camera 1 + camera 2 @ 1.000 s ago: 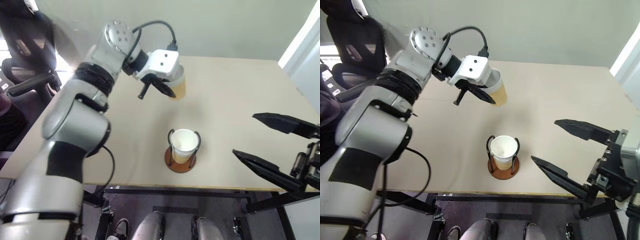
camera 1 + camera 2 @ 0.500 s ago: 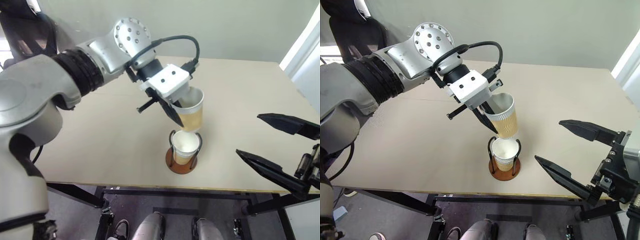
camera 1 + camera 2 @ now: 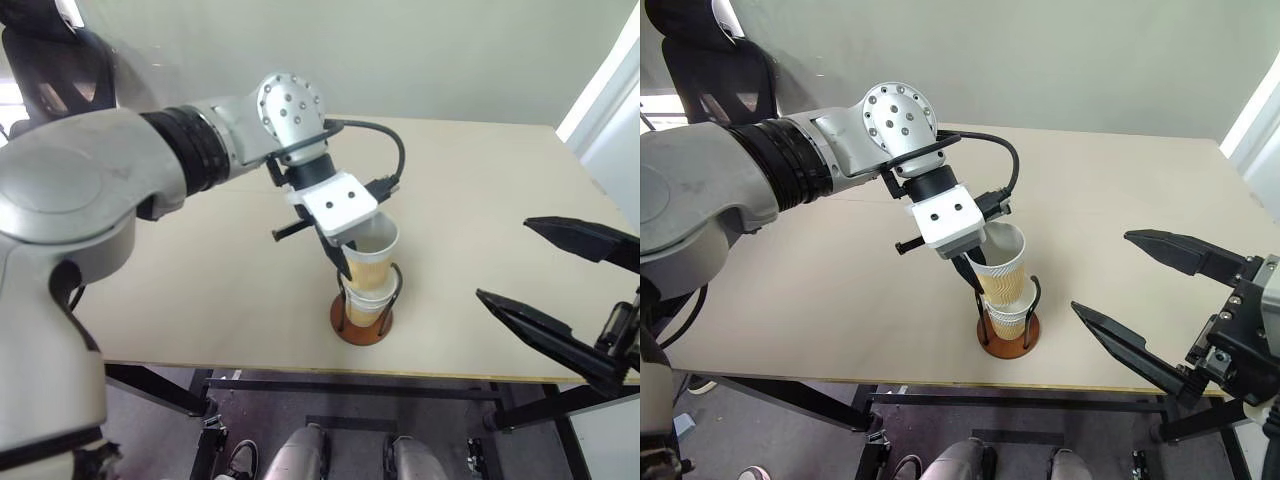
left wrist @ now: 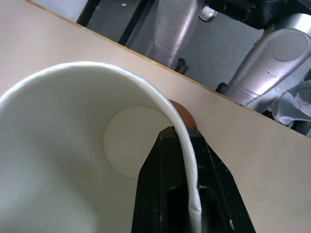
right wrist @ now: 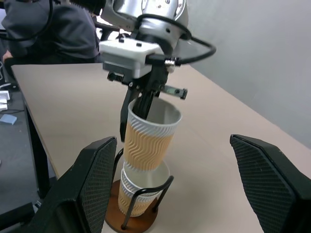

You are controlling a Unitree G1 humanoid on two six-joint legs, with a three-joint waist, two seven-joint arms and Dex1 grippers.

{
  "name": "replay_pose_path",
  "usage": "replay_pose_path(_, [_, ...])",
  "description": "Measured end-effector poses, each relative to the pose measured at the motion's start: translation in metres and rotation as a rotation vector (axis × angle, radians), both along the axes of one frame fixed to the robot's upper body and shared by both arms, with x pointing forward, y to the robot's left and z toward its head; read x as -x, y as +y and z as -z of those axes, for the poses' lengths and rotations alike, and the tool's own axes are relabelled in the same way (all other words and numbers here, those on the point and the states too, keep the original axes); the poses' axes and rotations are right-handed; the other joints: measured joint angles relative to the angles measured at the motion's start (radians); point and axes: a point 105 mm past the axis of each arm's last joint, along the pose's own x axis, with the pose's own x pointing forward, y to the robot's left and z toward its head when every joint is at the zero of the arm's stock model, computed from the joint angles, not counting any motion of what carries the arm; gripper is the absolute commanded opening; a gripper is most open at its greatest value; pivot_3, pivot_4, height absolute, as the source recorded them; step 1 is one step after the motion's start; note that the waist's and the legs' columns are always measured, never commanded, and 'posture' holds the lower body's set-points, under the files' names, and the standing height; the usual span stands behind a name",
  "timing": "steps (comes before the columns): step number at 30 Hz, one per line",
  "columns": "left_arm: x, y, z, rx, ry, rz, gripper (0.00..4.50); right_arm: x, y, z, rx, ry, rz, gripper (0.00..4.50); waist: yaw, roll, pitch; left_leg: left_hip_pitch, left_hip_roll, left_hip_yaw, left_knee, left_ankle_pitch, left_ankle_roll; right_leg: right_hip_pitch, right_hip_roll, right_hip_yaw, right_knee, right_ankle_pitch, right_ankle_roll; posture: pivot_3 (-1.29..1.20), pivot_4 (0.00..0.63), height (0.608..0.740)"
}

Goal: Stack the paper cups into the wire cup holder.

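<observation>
Table [image 3: 180, 270] comes first, bare wood with the work sitting near its front edge so both our arms can reach it. On it stands the holder [image 3: 1009, 343], a brown disc with black wire loops that keep a stack upright. One cup [image 3: 1009, 322] already sits in it, mouth up.

Our left gripper [image 3: 973, 276] pinches the rim of a second cup [image 3: 999, 268], one finger [image 4: 165, 194] inside the wall and one outside. We judge that rim pinch is chosen because it leaves the tapered bottom free to slide into the cup below. The held cup tilts slightly, its base entering the lower cup's mouth, not yet seated.

Our right gripper [image 3: 570, 292] waits off to the side, fingers spread wide and holding nothing, well apart from the holder. We read that as keeping out of the way.
</observation>
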Motion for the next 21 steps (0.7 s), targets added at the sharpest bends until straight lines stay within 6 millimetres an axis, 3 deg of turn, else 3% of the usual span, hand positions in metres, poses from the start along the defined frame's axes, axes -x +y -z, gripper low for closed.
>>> replay_pose_path(21, [-0.003,-0.006,0.015,-0.043,0.028,-0.008,0.04,0.001,0.003,-0.003,-0.009,-0.009,0.012,3.83,0.001,0.000,0.000,0.000,0.000,-0.001,0.000,-0.001,-0.001,0.000,0.000,-0.001,0.000,-0.001,0.000,0.00,0.150,0.740])
